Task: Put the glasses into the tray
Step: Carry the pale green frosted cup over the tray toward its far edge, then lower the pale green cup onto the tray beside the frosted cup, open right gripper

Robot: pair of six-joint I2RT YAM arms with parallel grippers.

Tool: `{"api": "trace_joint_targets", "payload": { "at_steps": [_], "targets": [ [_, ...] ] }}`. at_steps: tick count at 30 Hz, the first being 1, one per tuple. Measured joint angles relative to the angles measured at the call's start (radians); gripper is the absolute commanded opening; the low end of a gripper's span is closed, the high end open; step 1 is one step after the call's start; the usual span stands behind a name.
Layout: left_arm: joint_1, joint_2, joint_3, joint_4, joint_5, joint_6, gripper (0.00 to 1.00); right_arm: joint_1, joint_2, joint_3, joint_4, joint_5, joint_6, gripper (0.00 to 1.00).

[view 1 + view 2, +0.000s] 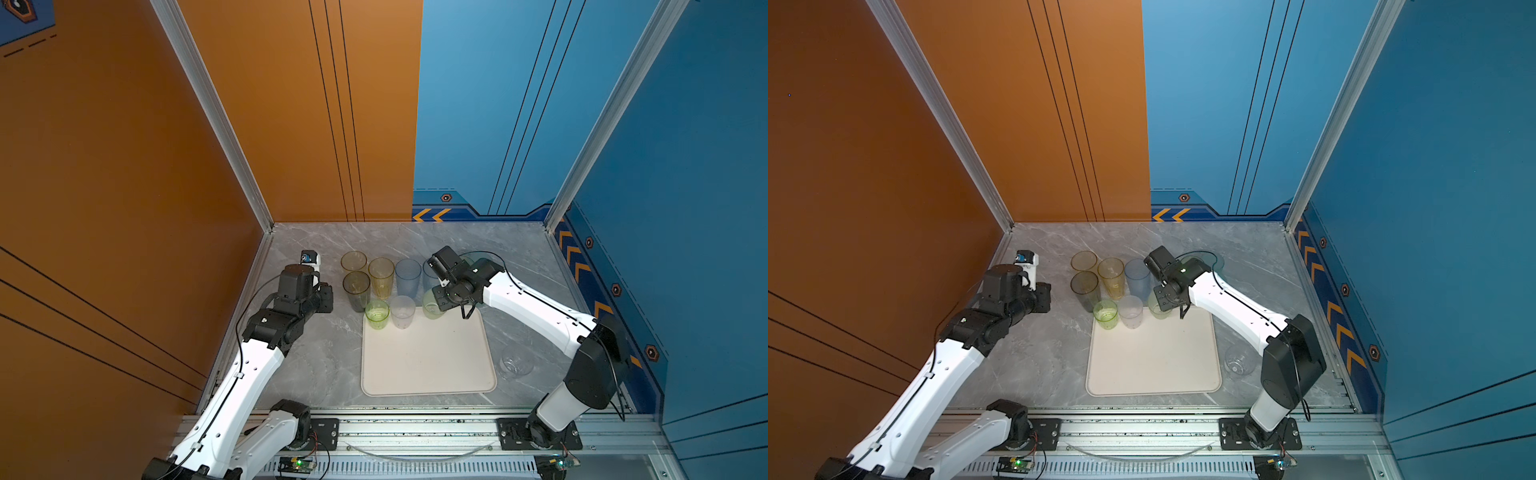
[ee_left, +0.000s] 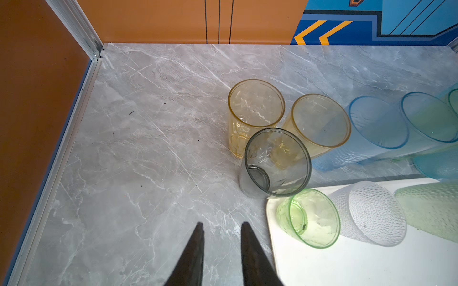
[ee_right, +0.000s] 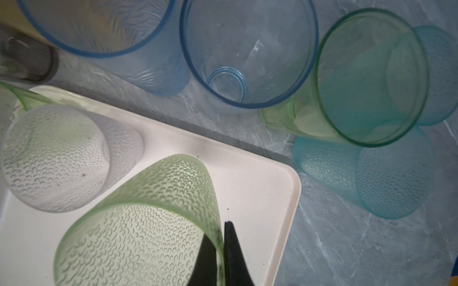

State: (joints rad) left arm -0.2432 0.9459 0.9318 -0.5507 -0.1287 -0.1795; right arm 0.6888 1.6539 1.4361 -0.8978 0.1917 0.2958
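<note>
Looking early: two glasses (image 1: pixel 402 311) on your tray (image 1: pixel 428 365), right gripper (image 3: pixel 219 237) clamped on the dotted green glass (image 3: pixel 138 222) rim there, left gripper (image 2: pixel 222 224) fingers apart, empty, nine glasses outside.

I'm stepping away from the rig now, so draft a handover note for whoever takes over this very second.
Left gripper: open, empty, over bare table.
Right gripper: shut on rim of the textured green glass, over the tray, far edge; unclear if set down.
Done: small green glass and clear dimpled glass stand in the tray.
Left: release, then move the tinted glasses behind the tray and the clear glass to its right.
</note>
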Motion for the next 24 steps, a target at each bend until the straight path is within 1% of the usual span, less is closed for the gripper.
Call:
{"api": "trace_joint_targets", "payload": {
  "at_steps": [10,24],
  "targets": [
    [0.0,0.012,0.0,0.0,0.0,0.0,0.27,-0.015,0.085,0.037,-0.002,-0.009,-0.008,0.0],
    [0.0,0.021,0.0,0.0,0.003,0.002,0.27,-0.014,0.143,0.063,-0.002,-0.035,-0.01,0.0]
  ]
}}
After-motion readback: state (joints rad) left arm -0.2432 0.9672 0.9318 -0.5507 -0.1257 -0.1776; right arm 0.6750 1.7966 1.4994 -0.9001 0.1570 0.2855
